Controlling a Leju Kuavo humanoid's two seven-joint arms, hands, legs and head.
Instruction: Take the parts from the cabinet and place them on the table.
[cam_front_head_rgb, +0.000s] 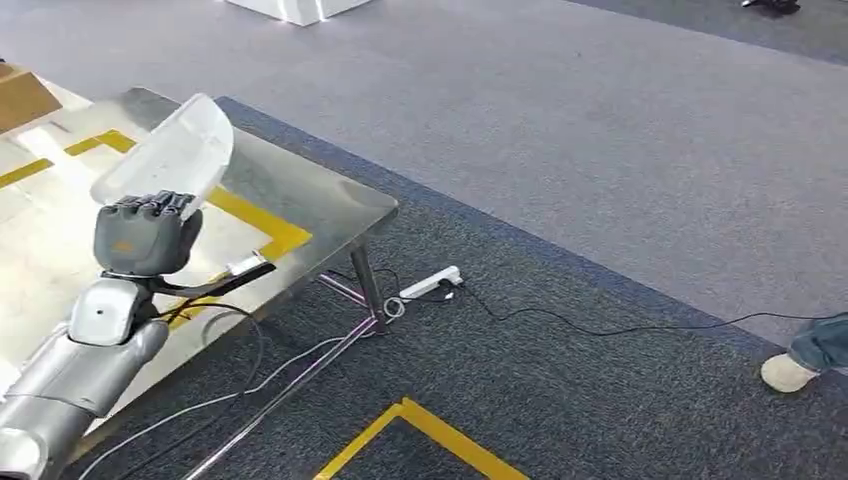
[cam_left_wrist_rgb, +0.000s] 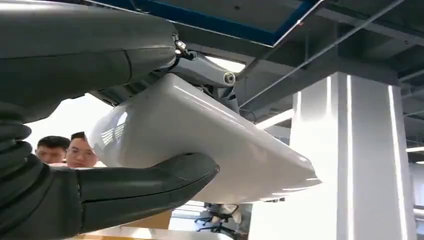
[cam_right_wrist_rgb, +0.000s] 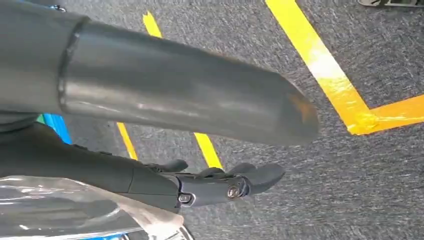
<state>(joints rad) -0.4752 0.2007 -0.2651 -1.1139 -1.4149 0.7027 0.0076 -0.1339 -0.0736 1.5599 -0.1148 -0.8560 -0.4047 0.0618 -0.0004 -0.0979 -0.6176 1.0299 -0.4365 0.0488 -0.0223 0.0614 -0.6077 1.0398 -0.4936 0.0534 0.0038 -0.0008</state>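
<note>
A glossy, smooth white plastic part (cam_front_head_rgb: 170, 150) rests in the left hand (cam_front_head_rgb: 147, 232), whose matt grey fingers (cam_left_wrist_rgb: 145, 187) look like moulded plastic or rubber. Its arm (cam_front_head_rgb: 75, 365) is brushed silver metal. At 9 o'clock, the table (cam_front_head_rgb: 320, 195) shows a shiny steel top with yellow tape (cam_front_head_rgb: 255, 215). The carpet (cam_front_head_rgb: 560, 380) is rough, dark woven cloth.
</note>
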